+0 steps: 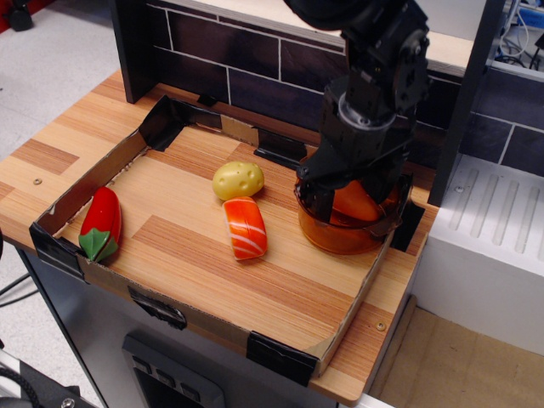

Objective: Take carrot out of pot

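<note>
black robot arm, grey ring collar, blocky black hand (350, 189).
</note>
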`<state>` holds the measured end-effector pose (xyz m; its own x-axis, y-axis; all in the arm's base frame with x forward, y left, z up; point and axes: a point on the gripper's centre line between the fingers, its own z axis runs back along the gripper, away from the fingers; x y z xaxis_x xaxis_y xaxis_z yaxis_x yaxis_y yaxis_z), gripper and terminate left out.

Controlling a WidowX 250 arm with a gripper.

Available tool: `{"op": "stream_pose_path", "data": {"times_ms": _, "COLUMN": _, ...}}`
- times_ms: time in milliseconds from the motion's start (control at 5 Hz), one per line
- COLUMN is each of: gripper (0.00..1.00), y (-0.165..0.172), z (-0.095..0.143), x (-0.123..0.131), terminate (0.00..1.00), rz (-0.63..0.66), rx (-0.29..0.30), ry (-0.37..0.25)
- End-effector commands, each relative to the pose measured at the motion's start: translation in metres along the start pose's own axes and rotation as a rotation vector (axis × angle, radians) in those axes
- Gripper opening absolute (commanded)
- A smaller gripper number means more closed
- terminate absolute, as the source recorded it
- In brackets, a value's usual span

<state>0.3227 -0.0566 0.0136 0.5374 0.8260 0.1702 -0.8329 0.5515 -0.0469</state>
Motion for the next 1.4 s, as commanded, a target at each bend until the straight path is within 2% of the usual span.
{"op": "stream_pose_path", "data": {"times_ms": 0, "gripper": 0.0, "y": -0.011, "z": 0.006, "x": 0.006, "terminate": 0.0, "rz": 0.009, "rx": -0.037, "ry": -0.008}}
{"op": "stream_pose_path", "data": {"times_ms": 200, "gripper": 0.0, "y": -0.009, "z": 0.008, "x": 0.007, "terminate": 0.0, "rz": 0.014, "rx": -0.044, "ry": 0.004}}
{"op": "stream_pose_path", "data": {"times_ms": 400, "gripper": 0.0, "y": -0.008, "z": 0.022, "x": 0.009, "terminate": 0.0, "rz": 0.018, "rx": -0.082, "ry": -0.012}}
{"op": "stream_pose_path", "data": {"times_ms": 600, "gripper": 0.0, "y": -0.007, "z": 0.057, "x": 0.014, "terminate": 0.0, "rz": 0.045, "rx": -0.211, "ry": -0.099}}
{"op": "stream_pose_path", "data": {"times_ms": 800, "gripper": 0.0, "y": 0.004, "z": 0.085, "x": 0.01, "terminate": 0.0, "rz": 0.042, "rx": -0.31, "ry": -0.149}}
{"op": "stream_pose_path", "data": {"times_ms": 1000, "gripper": 0.0, "y": 0.028, "z": 0.093, "x": -0.004, "terminate": 0.0, "rz": -0.028, "rx": -0.303, "ry": -0.073}}
{"op": "stream_pose_path", "data": {"times_ms": 1200, "gripper": 0.0, "y": 0.055, "z": 0.088, "x": -0.024, "terminate": 0.0, "rz": -0.133, "rx": -0.267, "ry": 0.0}}
